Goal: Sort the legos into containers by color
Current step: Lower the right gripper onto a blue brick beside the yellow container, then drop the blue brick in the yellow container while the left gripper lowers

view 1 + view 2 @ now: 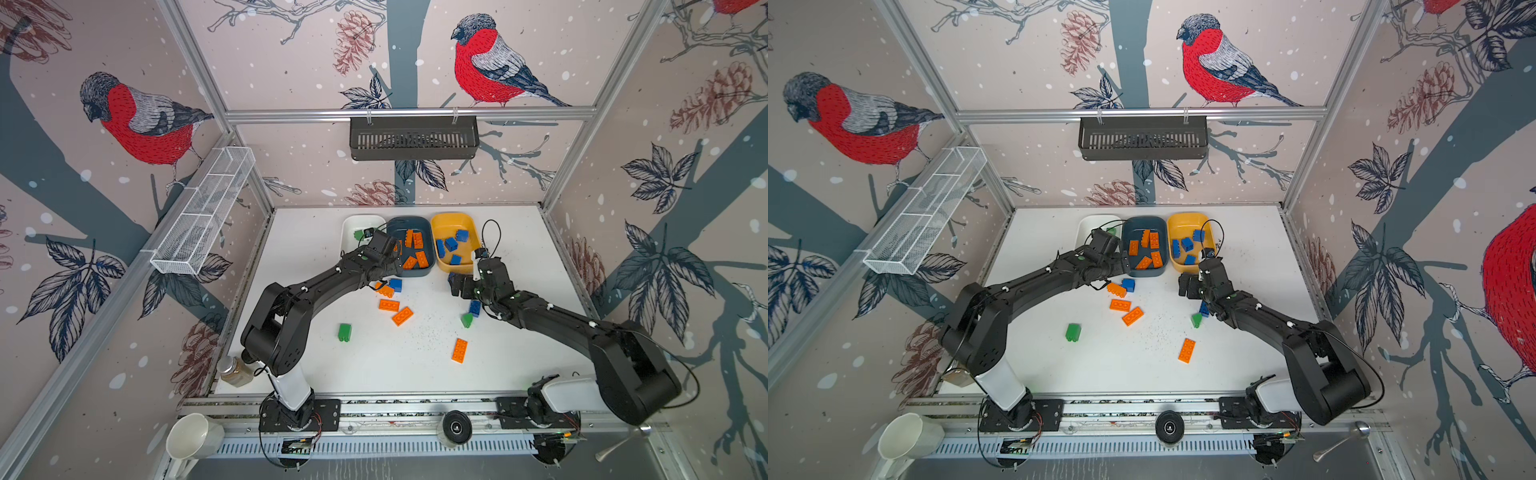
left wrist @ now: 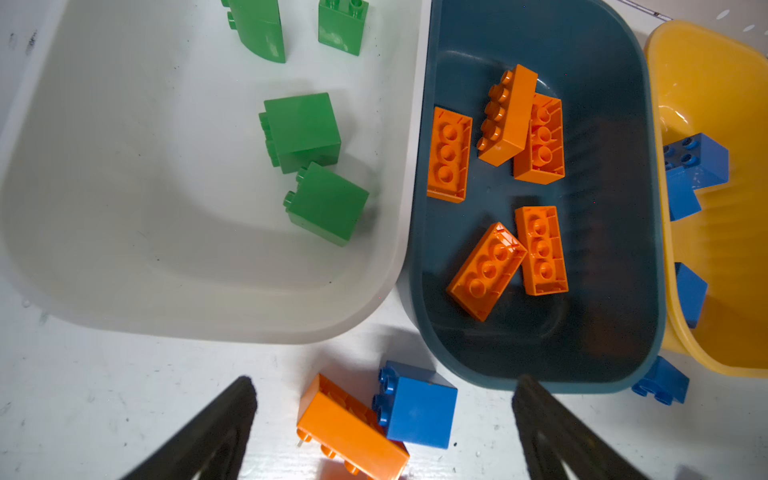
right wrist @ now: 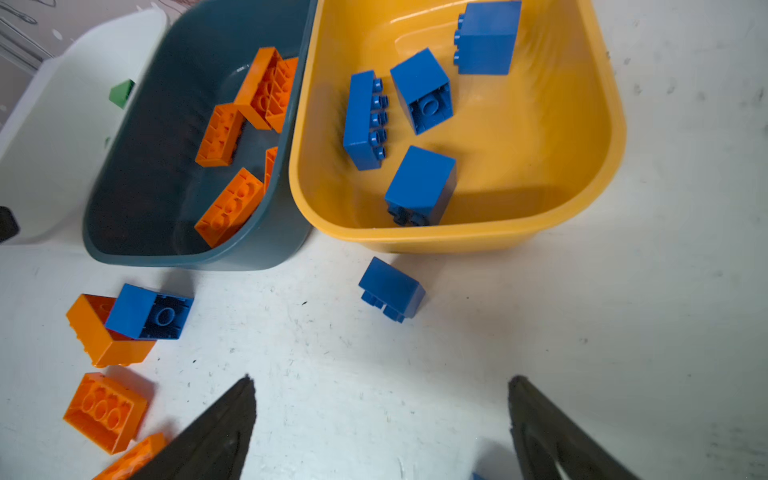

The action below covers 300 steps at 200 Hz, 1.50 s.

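Note:
Three containers stand side by side at the back of the table: a white tub (image 2: pixel 124 291) with several green legos (image 2: pixel 301 131), a teal tub (image 2: pixel 615 249) with several orange legos (image 2: pixel 540 249), and a yellow tub (image 3: pixel 540 145) with several blue legos (image 3: pixel 419 183). My left gripper (image 2: pixel 386 380) is open above an orange brick (image 2: pixel 349 432) and a blue brick (image 2: pixel 419 407) that lean together before the teal tub. My right gripper (image 3: pixel 381 378) hangs open over bare table, short of a lone blue brick (image 3: pixel 390 289) in front of the yellow tub. In a top view, orange (image 1: pixel 389 305), green (image 1: pixel 344 332) and blue (image 1: pixel 475 308) bricks lie loose.
A black slotted basket (image 1: pixel 413 137) hangs on the back wall and a white wire tray (image 1: pixel 208 208) on the left wall. A jar (image 1: pixel 235 372) stands at the table's front left corner. A white mug (image 1: pixel 193 436) and a spoon (image 1: pixel 623 442) lie beyond the front rail.

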Each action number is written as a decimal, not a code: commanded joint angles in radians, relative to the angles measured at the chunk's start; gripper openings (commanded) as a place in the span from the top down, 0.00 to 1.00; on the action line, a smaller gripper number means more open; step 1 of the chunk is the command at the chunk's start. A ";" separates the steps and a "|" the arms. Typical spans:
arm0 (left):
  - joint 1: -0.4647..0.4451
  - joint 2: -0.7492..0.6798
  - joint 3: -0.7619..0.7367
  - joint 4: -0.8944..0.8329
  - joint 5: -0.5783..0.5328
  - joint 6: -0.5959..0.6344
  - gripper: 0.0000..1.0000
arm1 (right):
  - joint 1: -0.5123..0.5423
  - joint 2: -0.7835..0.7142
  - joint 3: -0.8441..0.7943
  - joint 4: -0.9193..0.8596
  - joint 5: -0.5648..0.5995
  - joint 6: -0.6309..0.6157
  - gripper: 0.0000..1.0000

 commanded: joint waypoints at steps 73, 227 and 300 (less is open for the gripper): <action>-0.001 0.000 -0.001 -0.018 -0.029 -0.002 0.03 | 0.081 0.290 0.183 0.017 0.263 0.197 0.29; -0.001 -0.021 -0.015 -0.025 -0.048 0.004 0.03 | 0.113 0.360 0.172 0.077 0.388 0.119 0.62; -0.001 -0.024 -0.023 -0.013 -0.043 0.002 0.03 | 0.110 0.148 0.000 0.194 0.254 -0.048 0.72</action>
